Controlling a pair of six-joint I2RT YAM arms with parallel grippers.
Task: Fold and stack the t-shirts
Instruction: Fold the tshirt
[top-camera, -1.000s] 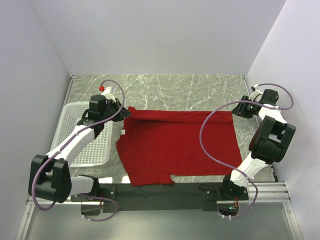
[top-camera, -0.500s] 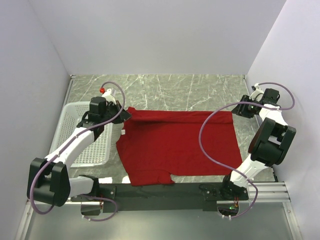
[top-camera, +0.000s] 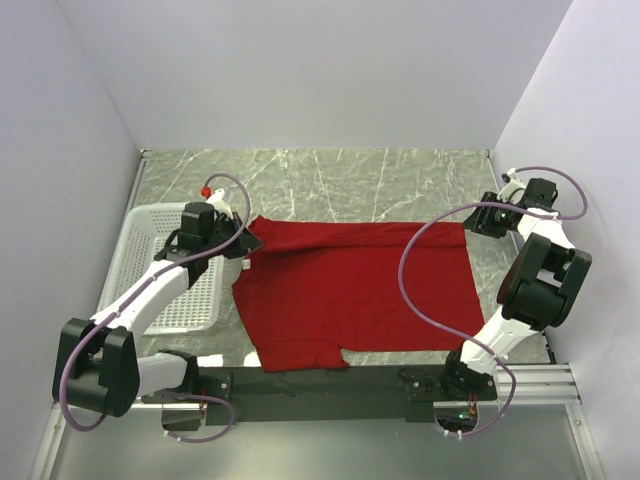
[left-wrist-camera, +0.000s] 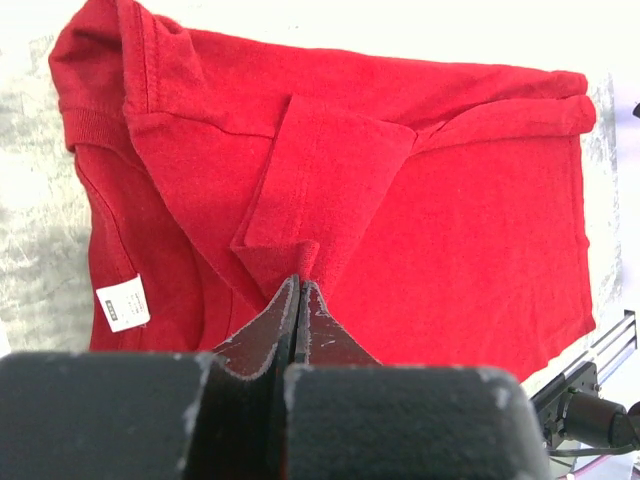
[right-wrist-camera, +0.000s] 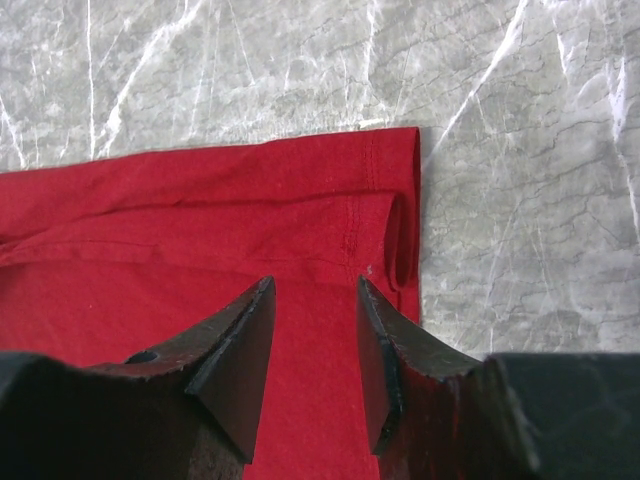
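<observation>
T-shirt fold vanishes between left end effector's closed tips; right end effector stands open.

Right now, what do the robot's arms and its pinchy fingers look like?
Both the left arm and the right arm are white tubes with chunky black joints. A thin purple cable loops along each one. The left wrist has a small red knob. The left gripper and right gripper have black, wedge-shaped fingers with scuffed, pale edges.

Left arm and right arm: white links, black joints, purple cable looped on each. Red knob on left. Fingers black, scuffed.
</observation>
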